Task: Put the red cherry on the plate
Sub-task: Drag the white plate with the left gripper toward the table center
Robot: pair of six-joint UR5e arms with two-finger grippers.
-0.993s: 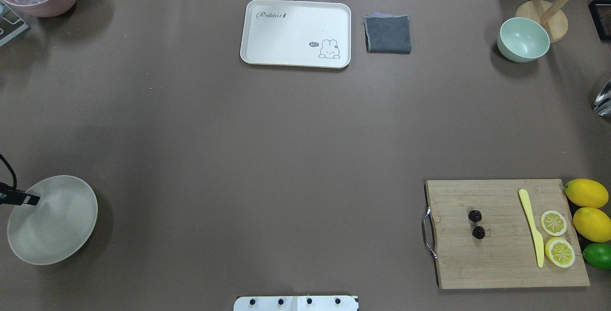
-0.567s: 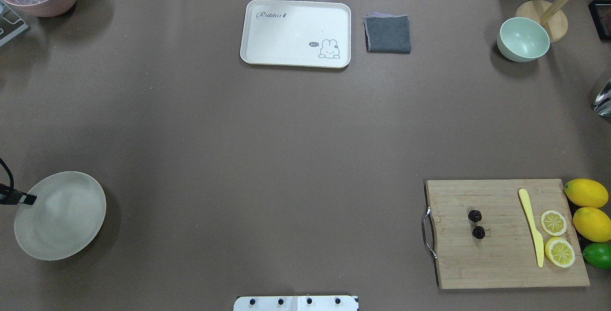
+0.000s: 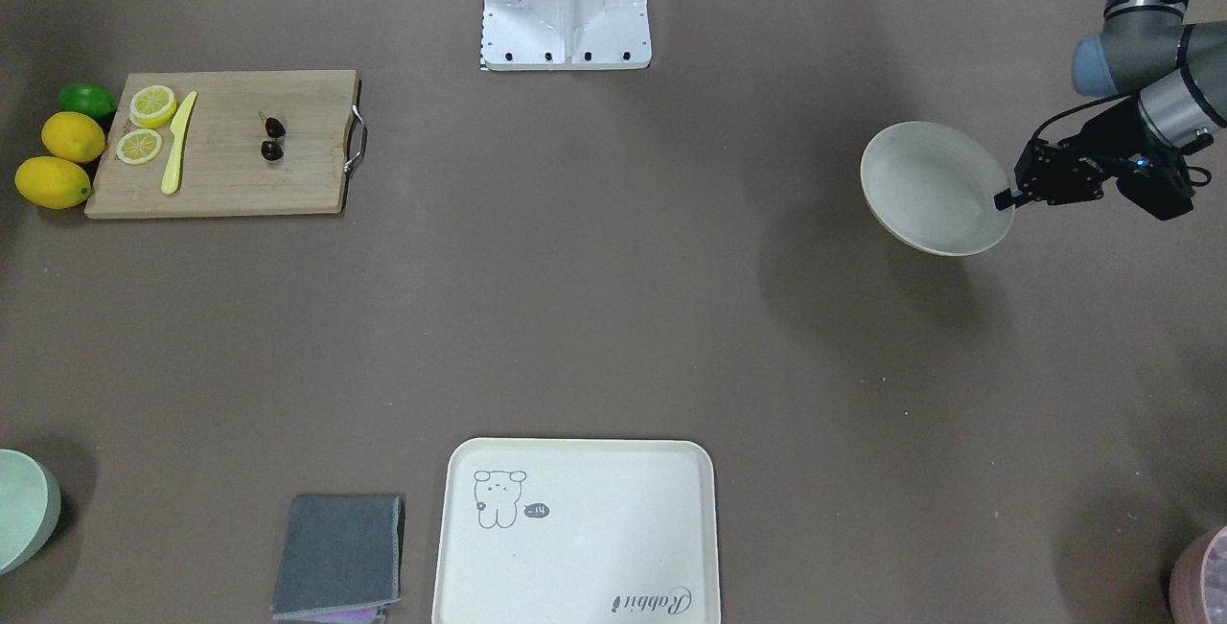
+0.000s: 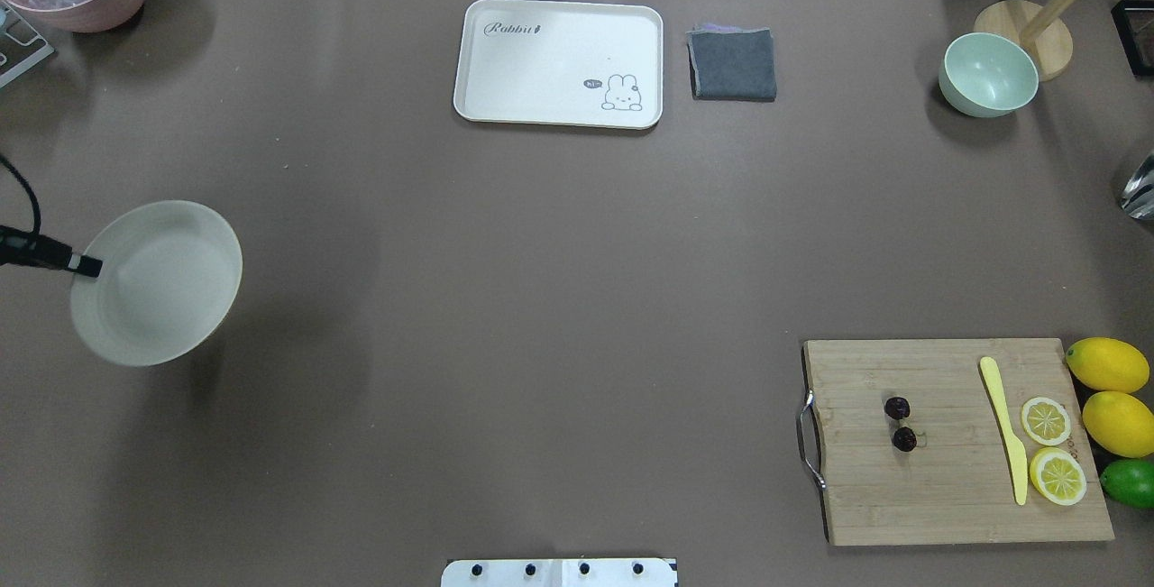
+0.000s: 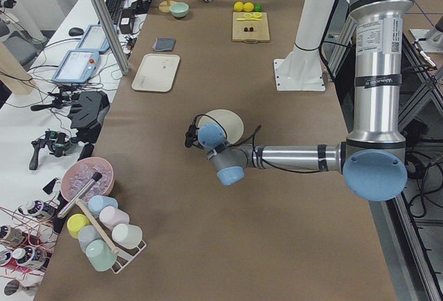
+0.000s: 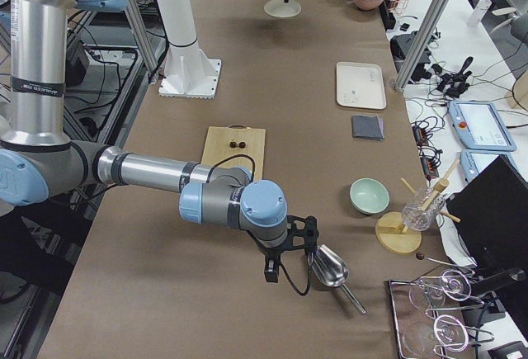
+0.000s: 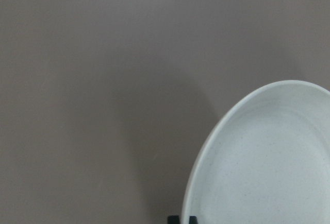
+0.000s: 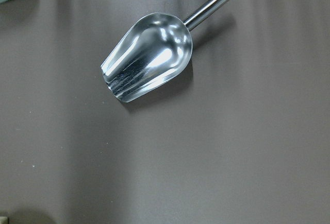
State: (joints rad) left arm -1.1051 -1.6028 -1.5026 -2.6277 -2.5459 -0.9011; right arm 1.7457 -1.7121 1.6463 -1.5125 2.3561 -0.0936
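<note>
The red cherry (image 4: 899,423), a dark pair on a stem, lies on the wooden cutting board (image 4: 947,497) at the near right, also seen as the cherry (image 3: 271,138). The cream plate (image 4: 171,289) hangs tilted above the table at the left, casting a shadow. My left gripper (image 4: 87,267) is shut on its rim; in the front view the left gripper (image 3: 1005,198) pinches the plate (image 3: 930,185) at its right edge. The right gripper (image 6: 289,275) hovers over a metal scoop (image 8: 147,56) far from the cherry; it is open.
On the board lie a yellow knife (image 4: 1005,425) and two lemon slices (image 4: 1046,420); lemons (image 4: 1107,364) and a lime (image 4: 1129,481) sit beside it. A rabbit tray (image 4: 559,62), grey cloth (image 4: 732,64) and green bowl (image 4: 987,75) stand at the far side.
The left gripper has carried the plate up and away from the near left edge, toward the table's middle depth and slightly rightward. The cherry has not moved.
</note>
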